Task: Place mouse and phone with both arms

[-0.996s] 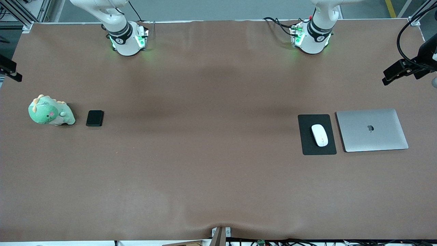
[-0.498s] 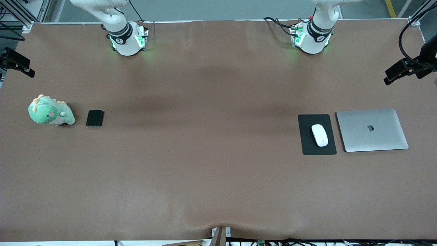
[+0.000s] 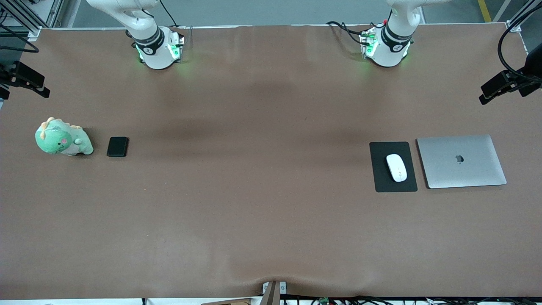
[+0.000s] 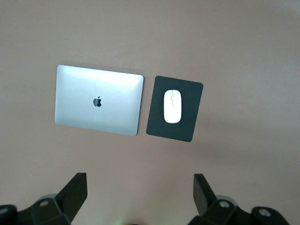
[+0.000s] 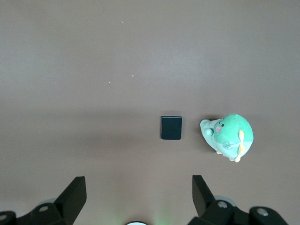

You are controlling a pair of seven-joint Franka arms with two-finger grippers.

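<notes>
The white mouse (image 3: 396, 167) lies on a black mouse pad (image 3: 381, 178) toward the left arm's end of the table; it also shows in the left wrist view (image 4: 172, 106). The black phone (image 3: 117, 146) lies flat toward the right arm's end, beside a green plush dinosaur (image 3: 61, 138); it also shows in the right wrist view (image 5: 171, 128). My left gripper (image 4: 139, 178) is open and empty, high over the table's edge (image 3: 494, 87). My right gripper (image 5: 138, 179) is open and empty, high over the table's edge at its own end (image 3: 29, 79).
A closed silver laptop (image 3: 461, 161) lies beside the mouse pad, toward the table's end. The plush dinosaur (image 5: 228, 136) sits between the phone and the table's end. The brown table cover (image 3: 262, 190) is bare through the middle.
The right gripper has come a little farther in over the table's edge. The left gripper has drifted slightly toward its table end. Mouse and phone have not moved.
</notes>
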